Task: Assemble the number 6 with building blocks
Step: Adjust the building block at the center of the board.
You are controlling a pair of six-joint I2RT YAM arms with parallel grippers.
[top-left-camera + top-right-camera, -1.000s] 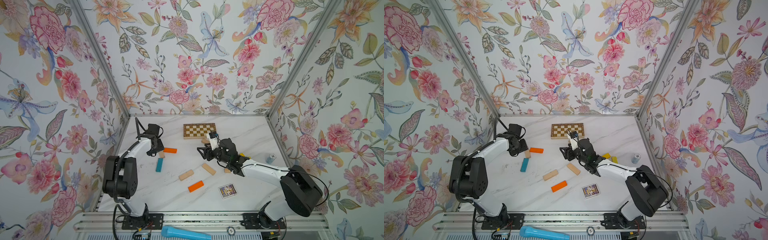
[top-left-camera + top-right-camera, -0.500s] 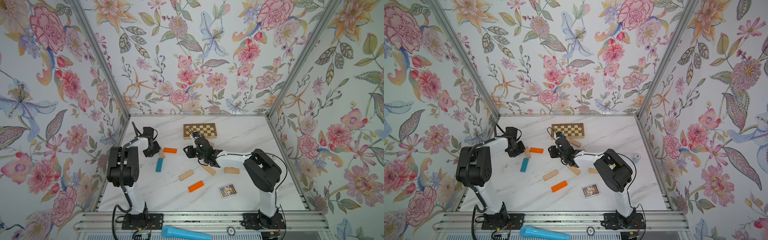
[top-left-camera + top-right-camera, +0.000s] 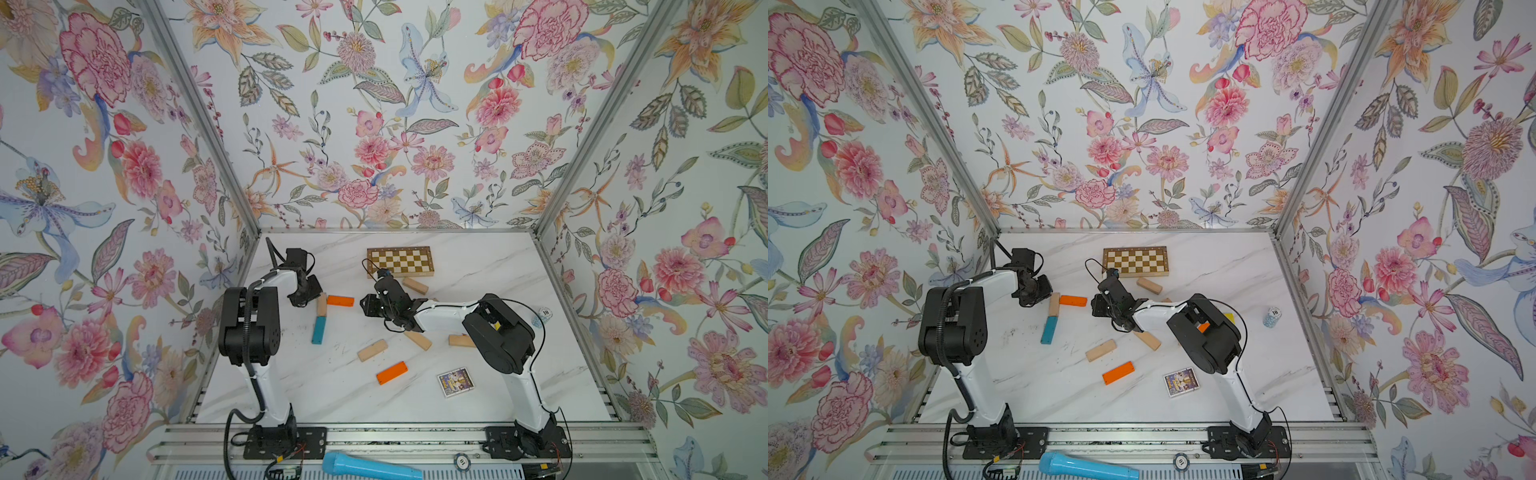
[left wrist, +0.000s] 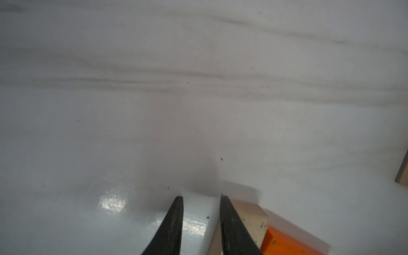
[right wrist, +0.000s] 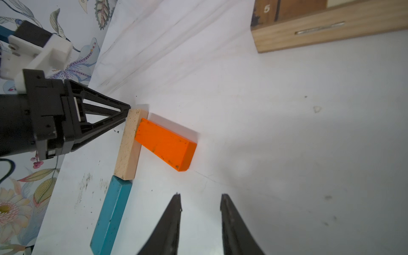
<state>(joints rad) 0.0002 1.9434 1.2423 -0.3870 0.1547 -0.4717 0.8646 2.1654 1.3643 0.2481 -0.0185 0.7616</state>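
Observation:
A pale wooden block (image 3: 321,303), a teal block (image 3: 318,330) end to end with it, and an orange block (image 3: 340,300) form a corner. My left gripper (image 4: 201,196) is open and empty, and one fingertip (image 5: 126,109) rests against the pale block's far end. My right gripper (image 5: 201,196) is open and holds nothing, low over the table just right of the orange block (image 5: 164,144). Loose building blocks lie further right and nearer: pale ones (image 3: 372,350) (image 3: 417,339) (image 3: 415,286) and an orange one (image 3: 391,372). A yellow block (image 3: 1228,318) is partly hidden behind the right arm.
A checkered board (image 3: 400,262) lies at the back. Near the front are a small picture card (image 3: 455,381) and, off the table on the rail, a light-blue microphone (image 3: 370,469). A stack of chips (image 3: 545,313) stands at the right edge.
Both grippers have narrowed. My right gripper has swung left from beside the checkered board to just right of the orange block. The left gripper has stayed by the pale block.

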